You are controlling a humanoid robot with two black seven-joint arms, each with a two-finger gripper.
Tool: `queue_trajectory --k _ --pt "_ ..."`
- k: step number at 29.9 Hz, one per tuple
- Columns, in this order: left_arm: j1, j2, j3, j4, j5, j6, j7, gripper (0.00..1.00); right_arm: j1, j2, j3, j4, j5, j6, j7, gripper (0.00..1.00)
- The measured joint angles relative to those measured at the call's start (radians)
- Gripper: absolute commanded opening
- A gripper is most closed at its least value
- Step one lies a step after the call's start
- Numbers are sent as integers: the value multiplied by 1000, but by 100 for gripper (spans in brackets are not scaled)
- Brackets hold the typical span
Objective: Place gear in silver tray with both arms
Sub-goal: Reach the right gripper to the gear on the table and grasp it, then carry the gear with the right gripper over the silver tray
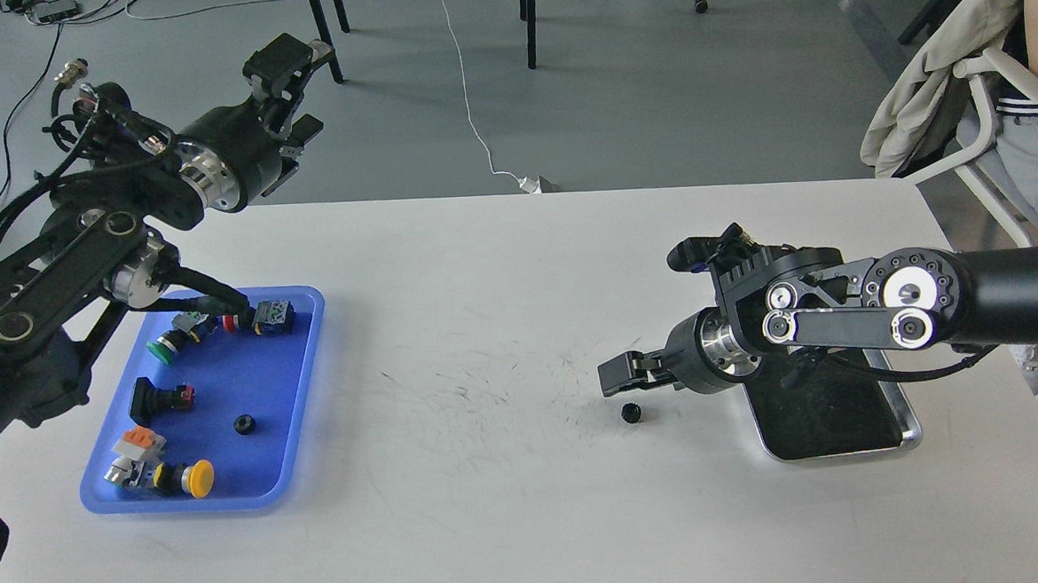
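A small black gear [631,413] lies on the white table, left of the silver tray [906,420]. My right arm reaches in low across that tray and hides most of its far part. My right gripper [619,378] hovers just above and slightly left of the gear; its dark fingers overlap, so I cannot tell whether they are open. My left gripper [289,95] is open and empty, held high beyond the table's far left edge. A second small black gear [242,422] lies in the blue tray [306,374].
The blue tray at the left also holds several push-button switches, among them a yellow one [196,476] and a green one [161,349]. A person on a chair [1005,79] sits at the far right. Cables and chair legs are on the floor behind.
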Motion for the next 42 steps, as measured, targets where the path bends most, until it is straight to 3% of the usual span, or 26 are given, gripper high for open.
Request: queue_trajectory --k 11,15,18,20,23,29,38,42 --pt "-4 -6 0 0 0 0 -2 97 10 70 -25 -57 24 63 0 86" --pt "-6 -9 0 0 0 0 -2 97 10 80 -27 -70 25 83 0 76" --pt "-6 -10 0 0 0 0 -2 98 11 85 -27 -81 25 118 0 60" --pt "-6 -10 0 0 0 0 -2 97 12 87 -28 -88 25 131 0 41" --pt "-6 -10 0 0 0 0 -2 97 20 91 -38 -93 25 144 0 35" --pt "-8 -7 0 0 0 1 -2 97 32 110 -68 -111 25 150 1 2" --pt "-6 -7 0 0 0 1 -2 97 33 117 -76 -124 25 150 3 1" --pt "-6 -8 0 0 0 2 -2 97 81 55 -68 -101 24 150 3 1"
